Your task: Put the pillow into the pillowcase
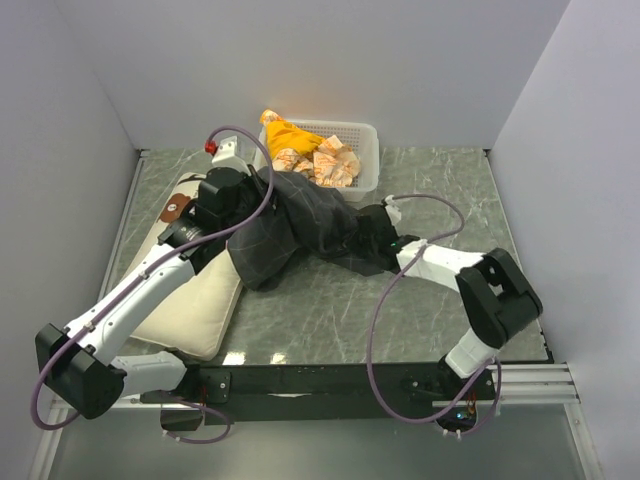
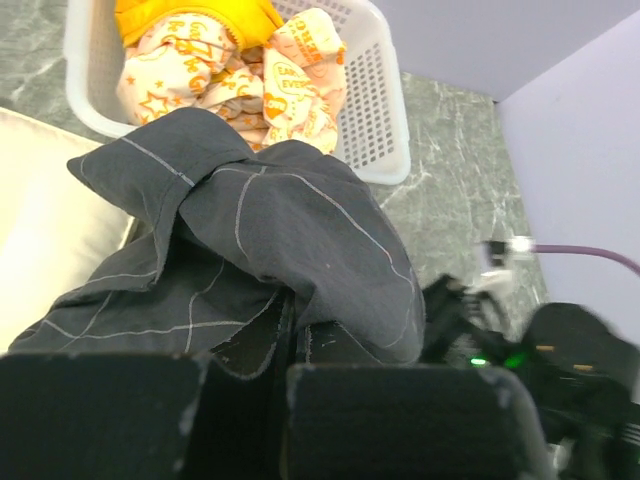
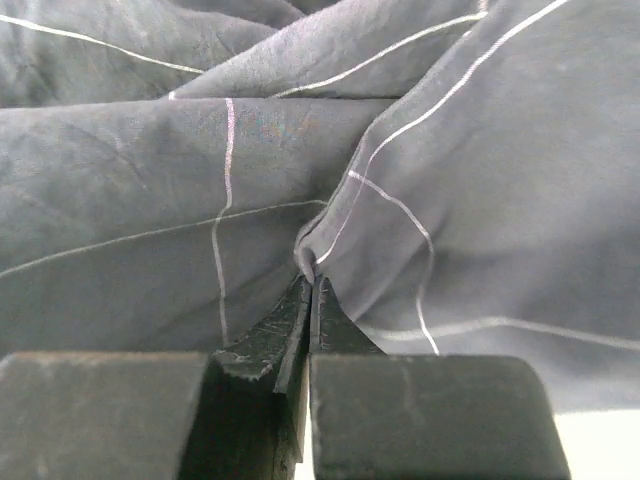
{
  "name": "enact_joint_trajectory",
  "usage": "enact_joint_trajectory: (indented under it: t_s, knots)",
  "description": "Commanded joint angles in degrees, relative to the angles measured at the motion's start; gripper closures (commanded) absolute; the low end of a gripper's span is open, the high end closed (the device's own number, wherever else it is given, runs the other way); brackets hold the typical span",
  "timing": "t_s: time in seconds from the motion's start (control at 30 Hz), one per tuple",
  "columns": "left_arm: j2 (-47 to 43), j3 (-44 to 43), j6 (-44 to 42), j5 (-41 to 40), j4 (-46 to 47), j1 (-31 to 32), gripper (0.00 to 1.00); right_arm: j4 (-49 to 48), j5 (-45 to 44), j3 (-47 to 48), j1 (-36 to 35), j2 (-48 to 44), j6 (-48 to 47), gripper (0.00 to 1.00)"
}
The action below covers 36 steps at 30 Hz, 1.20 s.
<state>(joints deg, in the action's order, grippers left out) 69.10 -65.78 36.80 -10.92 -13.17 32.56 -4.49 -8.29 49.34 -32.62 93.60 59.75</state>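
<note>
Your right claw (image 3: 308, 278) is pinched tight on a fold of the pillowcase (image 3: 150, 200). Left claw (image 2: 290, 335) is clamped on it too. The case is bunched between them above the table (image 1: 330, 310), overlapping the far end of the pillow (image 1: 195, 305), which lies flat at left, outside it. Step: gripping the case. Next you probably need to find the mouth and spread it. Print on the cloths (image 2: 300, 70) in the basket (image 1: 365, 140) is unreadable.

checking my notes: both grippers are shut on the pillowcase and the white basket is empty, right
The basket is not empty: the top external view shows orange-and-white cloth bundles in it. The left gripper and right gripper are shut on the pillowcase.
</note>
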Motion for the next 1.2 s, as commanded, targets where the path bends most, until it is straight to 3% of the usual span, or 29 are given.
enact_joint_trajectory:
  t_s: [0.0,0.17,0.4,0.5,0.57,0.63,0.73,0.77,0.83,0.9,0.93,1.03,1.17]
  knots:
    - [-1.3,-2.2,-2.0,-3.2,0.7,-1.1,0.99,6.4,-0.1,3.5,4.9,-11.4,-7.0,1.00]
    - [1.4,-9.5,-3.6,-4.1,2.5,-2.9,0.99,21.0,-2.7,17.8,14.7,-21.3,-15.2,1.00]
    - [6.0,-18.9,-5.2,-0.4,9.2,-5.8,0.99,33.3,-7.3,48.3,22.1,-17.8,-22.6,1.00]
    - [4.4,-16.2,-4.5,3.6,12.5,-5.7,0.99,35.0,-6.3,51.0,25.5,-18.2,-22.2,1.00]
    - [1.2,-12.7,-2.7,5.7,14.9,-5.7,0.99,33.9,-5.7,48.5,26.9,-21.6,-21.5,1.00]
    - [-1.0,-5.4,-0.6,10.4,15.8,-5.1,0.98,32.4,-5.1,39.6,27.7,-27.0,-20.3,1.00]
    - [-8.4,7.7,3.0,11.1,18.6,-0.1,0.86,27.6,-2.1,20.8,28.1,-36.7,-17.2,0.97]
    - [-10.5,11.9,5.9,11.1,19.9,3.1,0.63,26.5,-2.0,15.8,28.2,-39.4,-16.2,0.93]
    - [-17.2,24.3,9.4,8.4,22.6,5.9,0.35,23.5,-0.6,0.7,28.5,-48.2,-14.8,0.71]
    - [-22.6,33.5,14.7,2.7,18.5,9.1,0.27,21.0,0.3,-9.9,28.5,-53.1,-15.3,0.49]
    - [-28.0,35.7,18.4,-3.4,16.4,9.4,0.20,20.8,2.6,-12.2,28.5,-56.4,-15.4,0.47]
    - [-35.0,40.2,24.9,-10.6,7.8,9.4,0.17,18.4,7.9,-18.7,27.8,-58.7,-15.4,0.44]
    - [-31.1,37.6,33.3,-20.1,-1.1,9.4,0.18,16.0,5.2,-21.7,21.6,-56.1,-14.1,0.38]
